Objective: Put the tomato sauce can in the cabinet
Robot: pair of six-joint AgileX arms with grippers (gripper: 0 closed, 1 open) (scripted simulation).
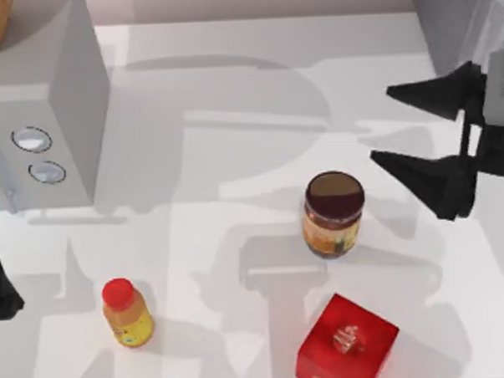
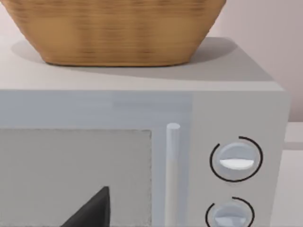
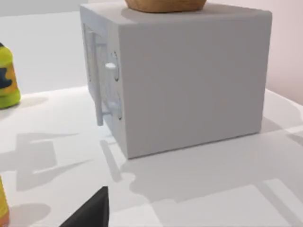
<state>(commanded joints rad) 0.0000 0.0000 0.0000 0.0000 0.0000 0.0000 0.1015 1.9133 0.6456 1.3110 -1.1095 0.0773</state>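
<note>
The right gripper (image 1: 424, 138) hangs over the right side of the table with its two dark fingers spread wide and nothing between them, so it is released and empty. The tomato sauce can (image 1: 333, 214) stands upright on the white table (image 1: 234, 156), just to the left of that gripper and a little nearer the front edge, close but apart from the fingertips. By my reading the task has barely begun: the can is not yet gripped, not lifted, and the whole carry to the cabinet remains. The cabinet (image 1: 458, 17) appears as a grey corner behind the gripper at the far right. Counting what stands around: one can; one yellow bottle (image 1: 128, 313) with a red cap, far to the gripper's left near the front; one red box (image 1: 346, 342), in front of the can; one pale grey box (image 1: 44, 123) with two round knobs (image 1: 32, 139) at the far left, bearing one wicker basket (image 2: 113, 30). The left gripper sits parked at the table's left edge, facing that knobbed box; whether its fingers are parted I cannot tell.
</note>
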